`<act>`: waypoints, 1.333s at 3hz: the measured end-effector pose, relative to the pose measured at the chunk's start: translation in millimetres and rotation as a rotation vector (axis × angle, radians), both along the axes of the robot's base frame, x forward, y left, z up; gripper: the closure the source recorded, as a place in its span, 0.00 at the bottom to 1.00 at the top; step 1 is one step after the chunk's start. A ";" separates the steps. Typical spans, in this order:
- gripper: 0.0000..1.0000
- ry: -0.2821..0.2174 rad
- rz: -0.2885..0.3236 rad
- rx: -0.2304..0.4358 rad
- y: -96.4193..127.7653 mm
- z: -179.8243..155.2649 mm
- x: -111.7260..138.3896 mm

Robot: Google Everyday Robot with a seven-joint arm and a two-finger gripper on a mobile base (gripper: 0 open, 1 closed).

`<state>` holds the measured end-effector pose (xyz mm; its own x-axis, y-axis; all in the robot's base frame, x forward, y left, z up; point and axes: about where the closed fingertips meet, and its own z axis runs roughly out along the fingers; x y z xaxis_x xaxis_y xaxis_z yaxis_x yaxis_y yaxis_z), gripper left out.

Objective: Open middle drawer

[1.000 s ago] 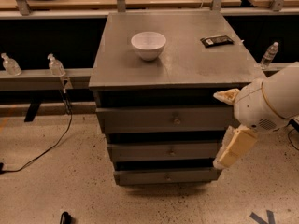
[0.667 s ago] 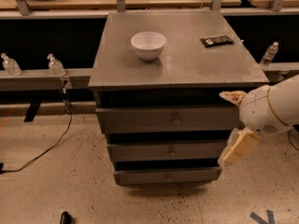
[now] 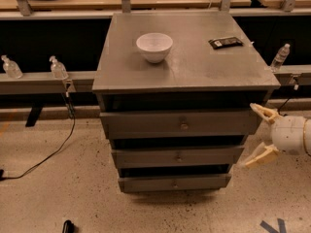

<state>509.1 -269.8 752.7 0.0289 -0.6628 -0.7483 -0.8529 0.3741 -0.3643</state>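
The grey cabinet (image 3: 184,67) stands in the middle of the view with three drawers. The middle drawer (image 3: 146,158) has a flat front and a small round knob (image 3: 179,157) at its centre; it sits nearly flush, pushed in. The top drawer (image 3: 141,124) is above it and the lowest drawer (image 3: 146,183) below. My gripper (image 3: 256,136) is at the right edge, beside the cabinet's right side at the height of the top two drawers. Its two tan fingers (image 3: 263,112) are spread wide apart and hold nothing. It is well to the right of the knob.
A white bowl (image 3: 154,46) and a black flat bar (image 3: 225,42) lie on the cabinet top. Plastic bottles (image 3: 57,68) stand on a rail behind, at left and at right (image 3: 280,57). A black cable (image 3: 63,140) trails on the speckled floor at left.
My gripper and arm have pulled back to the right, away from the cabinet's right front. The drawers have not moved.
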 end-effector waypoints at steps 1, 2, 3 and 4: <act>0.00 -0.005 0.025 -0.050 -19.4 -60.5 12.9; 0.00 -0.004 0.018 -0.062 -22.5 -62.9 14.5; 0.00 0.063 0.022 -0.052 -17.4 -95.1 19.2; 0.00 0.087 0.023 -0.087 -11.5 -139.7 22.2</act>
<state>531.3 -281.3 613.0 -0.0177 -0.7251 -0.6884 -0.8904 0.3247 -0.3190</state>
